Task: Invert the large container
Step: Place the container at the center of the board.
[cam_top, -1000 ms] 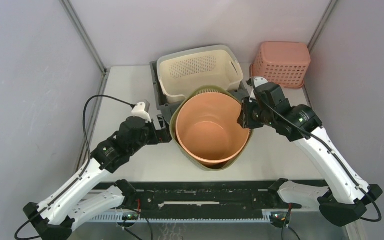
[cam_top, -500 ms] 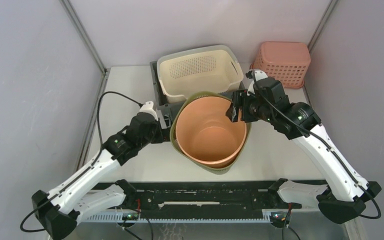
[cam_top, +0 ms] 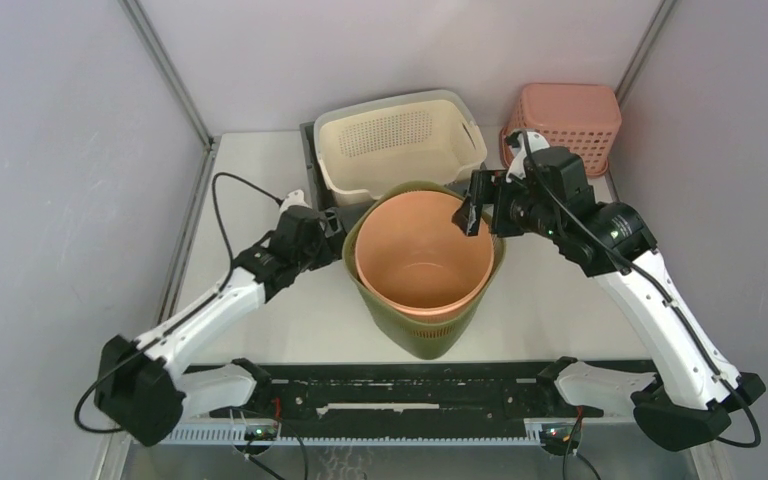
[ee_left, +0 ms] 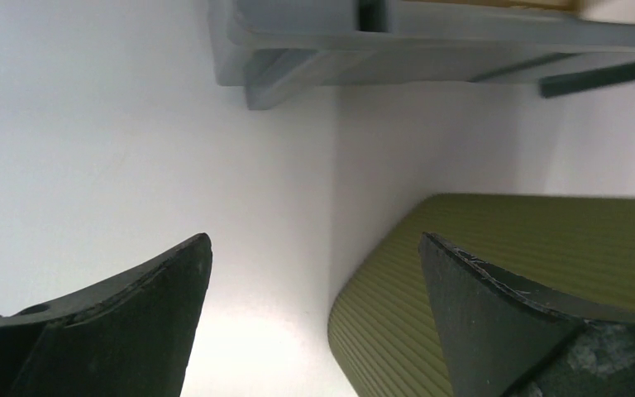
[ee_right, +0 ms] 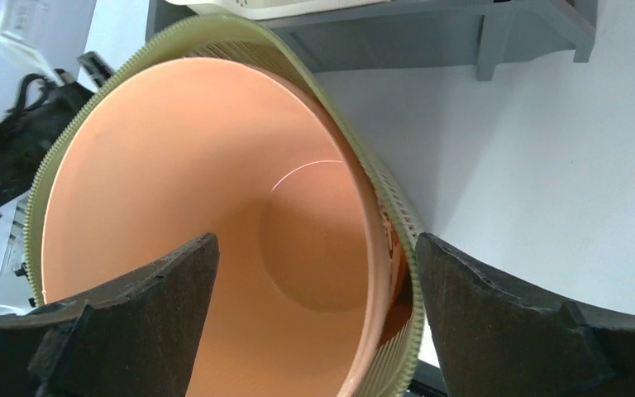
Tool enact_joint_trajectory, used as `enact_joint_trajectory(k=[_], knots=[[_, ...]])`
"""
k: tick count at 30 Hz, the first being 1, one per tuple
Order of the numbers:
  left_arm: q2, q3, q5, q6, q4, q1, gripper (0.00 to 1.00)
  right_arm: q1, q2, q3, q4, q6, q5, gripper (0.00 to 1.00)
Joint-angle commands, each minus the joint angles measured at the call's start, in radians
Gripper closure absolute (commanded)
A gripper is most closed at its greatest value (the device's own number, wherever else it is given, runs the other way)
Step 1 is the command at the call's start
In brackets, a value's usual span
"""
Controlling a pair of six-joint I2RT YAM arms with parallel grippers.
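I see the large container (cam_top: 422,262) standing upright in the middle of the frame on the desk (cam_top: 260,180), mouth facing up, ribbed olive outside and orange inside. Through the left wrist camera my left gripper (ee_left: 314,244) has its fingers spread wide with nothing between them. The container's green wall (ee_left: 529,248) sits at the lower right of that view, behind the right-hand finger. From above, that gripper (cam_top: 338,238) is just beside the container's left rim.

My right gripper (cam_top: 470,212) hangs over the rim at the container's upper right. Its own camera shows the jaws apart (ee_right: 314,244), one finger over the orange interior (ee_right: 215,165), the other outside the wall, the rim running between them. I cannot tell whether either finger touches it.

Behind the container, toward the top of the frame, a cream perforated basket (cam_top: 400,140) rests in a grey tray (cam_top: 312,180). A pink basket (cam_top: 565,125) stands at the upper right.
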Motion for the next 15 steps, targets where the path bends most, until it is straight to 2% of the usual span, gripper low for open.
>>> enact_joint_trajectory(k=[1,9,15], knots=[[0.149,0.086,-0.056,-0.047,0.044,0.051,0.00,-0.027,-0.033,0.035,0.030,-0.007,-0.045,0.02],[0.401,0.210,-0.008,-0.089,0.063,0.190,0.04,-0.104,-0.075,-0.002,0.031,-0.024,-0.092,0.01],[0.509,0.304,-0.049,-0.094,0.065,0.233,0.04,-0.162,-0.114,-0.034,0.021,-0.038,-0.127,0.01]])
